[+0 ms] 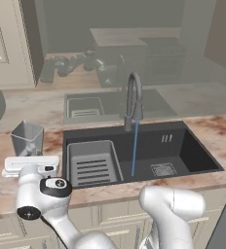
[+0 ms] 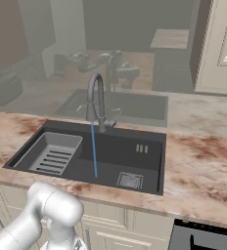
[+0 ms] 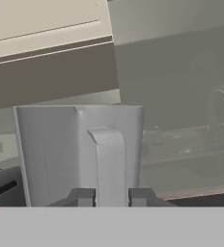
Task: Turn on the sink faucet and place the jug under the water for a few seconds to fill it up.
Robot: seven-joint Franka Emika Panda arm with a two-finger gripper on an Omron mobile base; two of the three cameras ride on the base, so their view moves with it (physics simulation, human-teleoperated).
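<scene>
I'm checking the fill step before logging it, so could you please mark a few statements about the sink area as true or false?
1. Water runs from the faucet into the sink. True.
2. The jug stands in the sink under the stream. False: it stands on the counter, left of the sink.
3. The tool's fingers straddle the jug's handle. True.
4. The rack lies in the right half of the sink. False: it lies in the left half.
5. The stream lands on the drain grate. False: it lands on the basin floor, left of the grate.
</scene>
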